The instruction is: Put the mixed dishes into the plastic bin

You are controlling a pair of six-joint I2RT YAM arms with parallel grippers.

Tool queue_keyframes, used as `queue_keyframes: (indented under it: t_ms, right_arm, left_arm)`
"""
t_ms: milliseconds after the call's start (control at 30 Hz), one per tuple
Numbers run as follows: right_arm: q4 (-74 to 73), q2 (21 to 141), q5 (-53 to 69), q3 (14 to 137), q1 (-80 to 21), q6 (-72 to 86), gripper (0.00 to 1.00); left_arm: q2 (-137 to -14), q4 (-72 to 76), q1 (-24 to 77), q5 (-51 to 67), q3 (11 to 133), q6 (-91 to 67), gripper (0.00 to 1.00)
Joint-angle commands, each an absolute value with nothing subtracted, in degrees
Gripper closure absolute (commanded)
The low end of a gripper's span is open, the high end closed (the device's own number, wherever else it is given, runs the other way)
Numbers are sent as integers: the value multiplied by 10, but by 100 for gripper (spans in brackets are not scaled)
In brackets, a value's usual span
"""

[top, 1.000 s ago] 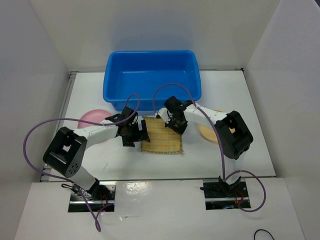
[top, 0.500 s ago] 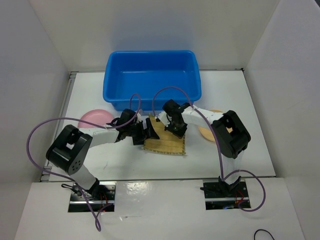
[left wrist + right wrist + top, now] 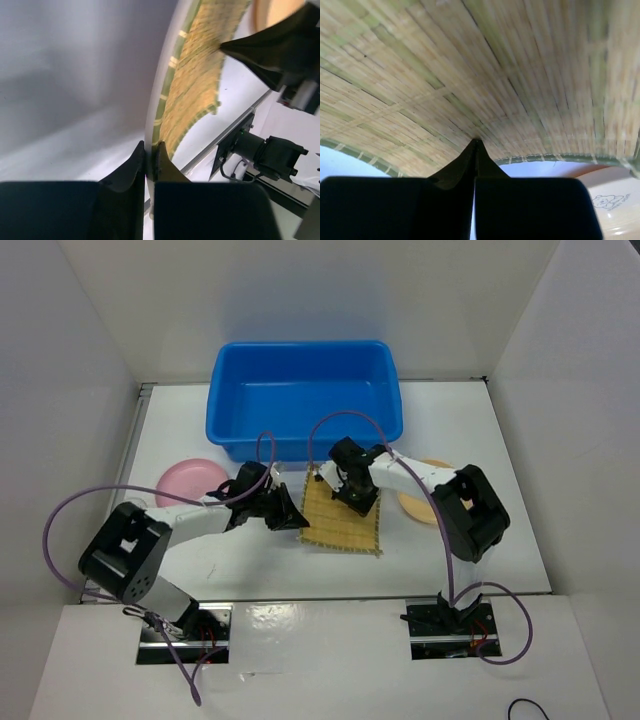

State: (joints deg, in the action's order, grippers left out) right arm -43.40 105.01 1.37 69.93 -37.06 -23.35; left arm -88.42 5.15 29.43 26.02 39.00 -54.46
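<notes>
Left gripper [image 3: 150,161] of mine is clamped on the left rim of the square yellow woven bamboo mat [image 3: 348,522], just before the bright blue plastic bin [image 3: 300,445] at the table's [image 3: 450,560] far edge; right gripper [image 3: 476,146] is closed, tips against it; thin bowed rim could slip out mid-lift.

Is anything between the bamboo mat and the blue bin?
No loose object lies between the bamboo mat and the blue bin; only the bin's own near wall must be cleared. The right gripper rests on the mat.
</notes>
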Motion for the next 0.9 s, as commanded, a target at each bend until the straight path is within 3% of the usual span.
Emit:
queue_keyframes:
  t_ms: [0,367,600,867]
  right_arm:
    - [-419,1027,54,681,-360,-220,100]
    - [-436,878,48,716,-259,-202,100]
    - [-447,856,61,742,-191,-190,100]
    - [-441,851,66,725,-191,-185,100]
  left_arm:
    - [-836,28,305,244,408,-513,100]
    - [-629,-89,299,207,428,-551,100]
    - [-592,-134,279,241,477,-570,100]
    - [-577,-169,279,251,471,-569,100]
